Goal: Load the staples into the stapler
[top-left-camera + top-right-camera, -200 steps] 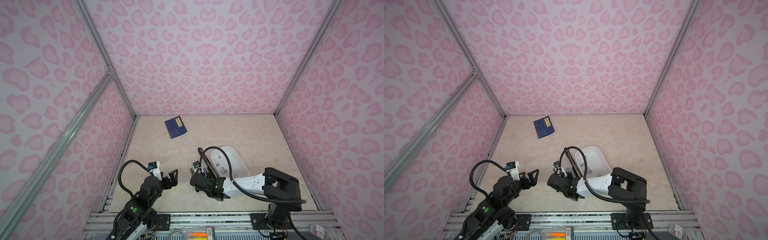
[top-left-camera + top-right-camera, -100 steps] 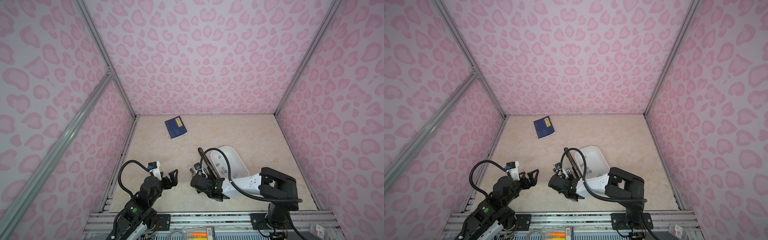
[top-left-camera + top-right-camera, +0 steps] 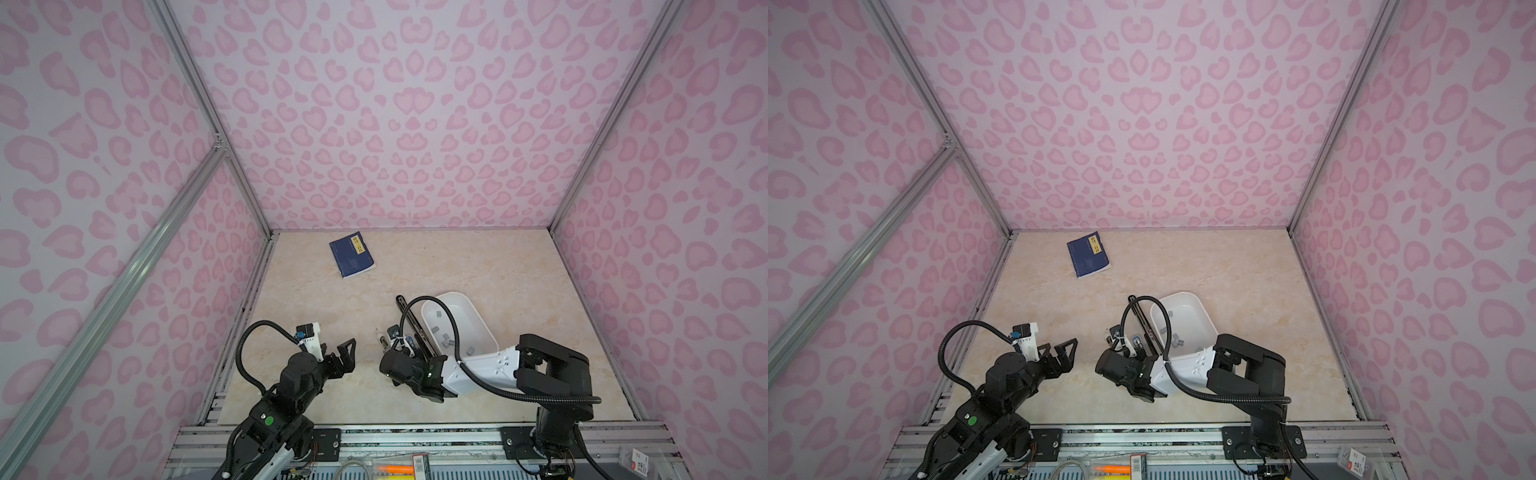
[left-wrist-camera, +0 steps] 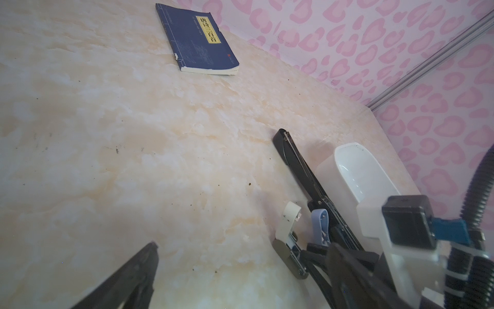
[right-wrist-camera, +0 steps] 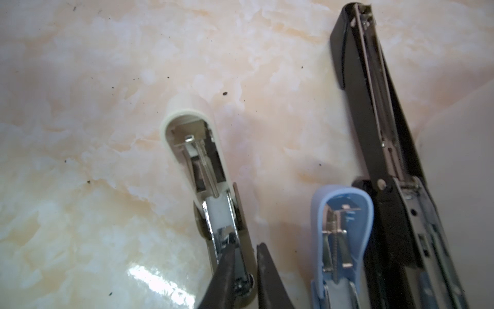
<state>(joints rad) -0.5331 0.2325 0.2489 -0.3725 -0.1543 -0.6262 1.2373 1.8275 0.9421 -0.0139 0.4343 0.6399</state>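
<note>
Three staplers lie hinged open side by side: a cream stapler [image 5: 192, 149] [image 3: 381, 341], a blue stapler [image 5: 344, 214] and a long black stapler [image 5: 374, 107] [image 3: 409, 318]. The staples [image 3: 446, 340] [image 3: 1177, 341] are small grey blocks lying in a white bin [image 3: 478, 320]. My right gripper [image 5: 246, 254] is low over the cream stapler's rear. Its jaws are nearly closed, one finger in the chrome channel and the other outside the channel wall. No staple block shows between them. My left gripper [image 4: 244, 264] [image 3: 347, 353] hangs open and holds nothing, to the left of the staplers.
A blue book [image 3: 351, 257] [image 4: 197, 40] lies at the back left of the marble-patterned floor. Pink patterned walls with metal rails close in three sides. The right arm's cable [image 3: 415, 307] arches over the black stapler and the bin.
The right jaws have narrowed slightly over the cream stapler and the right arm has shifted a little. The left arm has not moved.
</note>
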